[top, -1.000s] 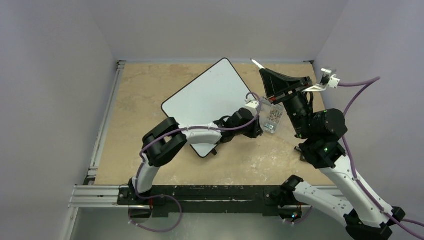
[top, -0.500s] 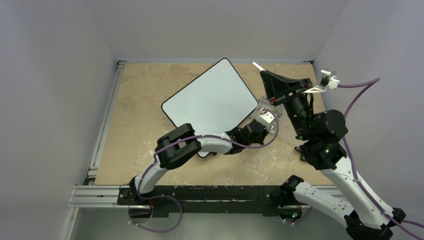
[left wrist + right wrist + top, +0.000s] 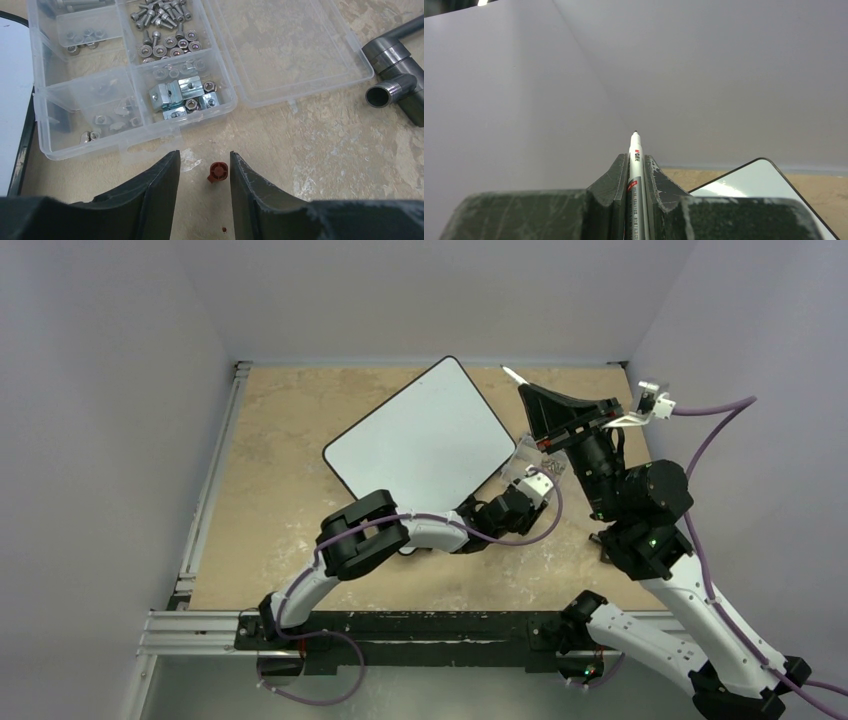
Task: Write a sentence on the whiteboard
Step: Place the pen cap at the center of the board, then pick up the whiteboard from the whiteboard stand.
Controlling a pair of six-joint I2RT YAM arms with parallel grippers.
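Observation:
The whiteboard point(image 3: 415, 435) lies tilted on the table, and its surface is blank; no sentence shows on it. Its edge also shows in the left wrist view point(image 3: 10, 100) and its corner in the right wrist view point(image 3: 769, 185). My right gripper point(image 3: 545, 405) is raised to the right of the board and shut on a red-and-white marker point(image 3: 635, 150), uncapped tip pointing up and away. My left gripper point(image 3: 524, 498) is low over the table, near the board's right corner. It is open point(image 3: 202, 165), and a small red marker cap point(image 3: 218, 171) lies on the table between its fingertips.
A clear plastic box point(image 3: 130, 75) of screws and nuts lies open just beyond my left fingers, its lid folded to the right; it also shows in the top view point(image 3: 525, 455). A grey pipe fitting point(image 3: 395, 75) lies to the right. Walls enclose the table.
My left arm has come down a little at the spot in front of the plastic box. My right gripper has held still with the marker.

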